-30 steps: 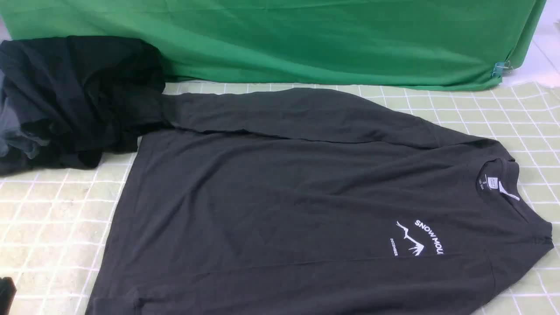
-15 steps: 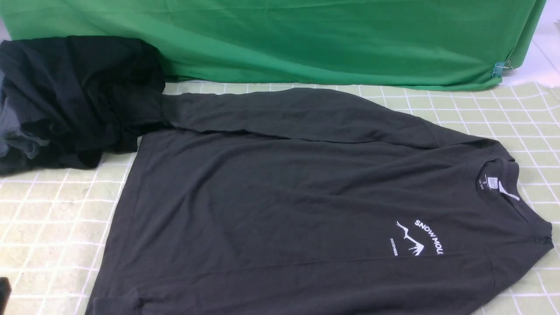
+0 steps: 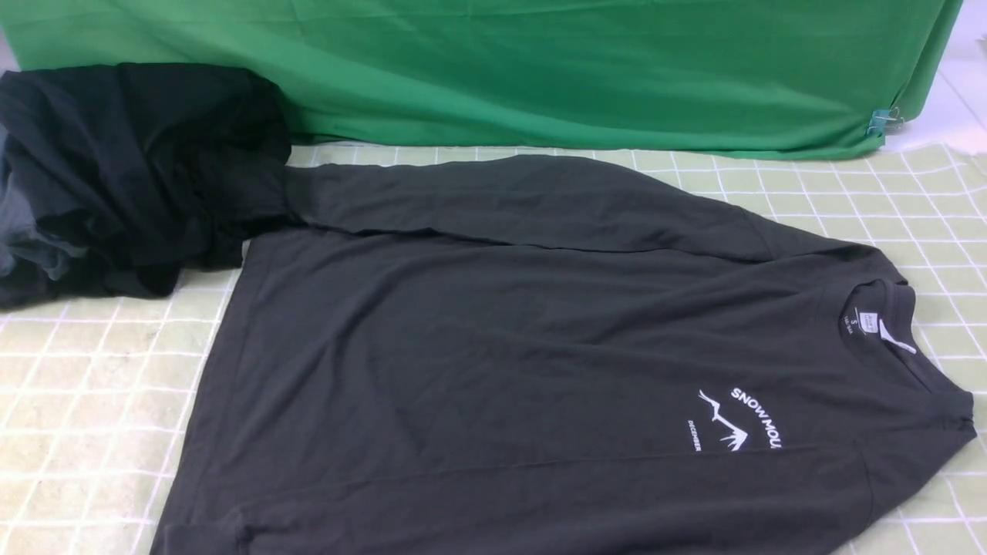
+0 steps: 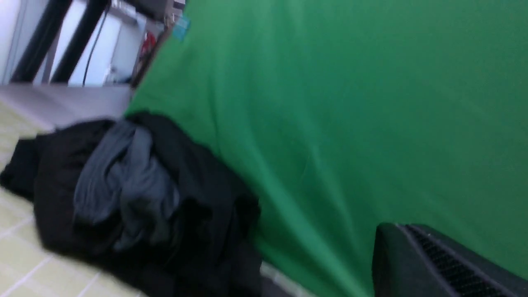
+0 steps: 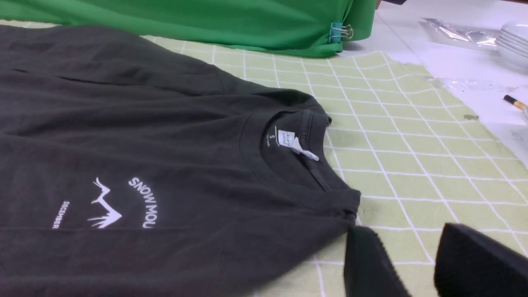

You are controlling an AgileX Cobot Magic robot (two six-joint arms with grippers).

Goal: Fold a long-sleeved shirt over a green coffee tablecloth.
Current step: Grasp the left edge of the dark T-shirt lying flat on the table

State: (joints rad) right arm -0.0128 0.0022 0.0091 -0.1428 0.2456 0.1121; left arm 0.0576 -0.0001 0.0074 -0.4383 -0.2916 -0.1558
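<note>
Front view | charcoal-grey long-sleeved jersey shirt (image 3: 493,362) flat on pale-green grid-lined tablecloth (image 3: 92,401), body unfolded | my right tool (image 5: 416,264) part-open, empty | left tool (image 4: 412,255) shut

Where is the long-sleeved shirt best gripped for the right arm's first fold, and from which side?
Probably the near shoulder corner beside the collar of the long-sleeved shirt, approached from the robot's right across the bare green coffee tablecloth. The shirt lies flat with its neck to that side, the corner's edge puckers up slightly, and the right gripper sits just off it with jaws apart.
</note>
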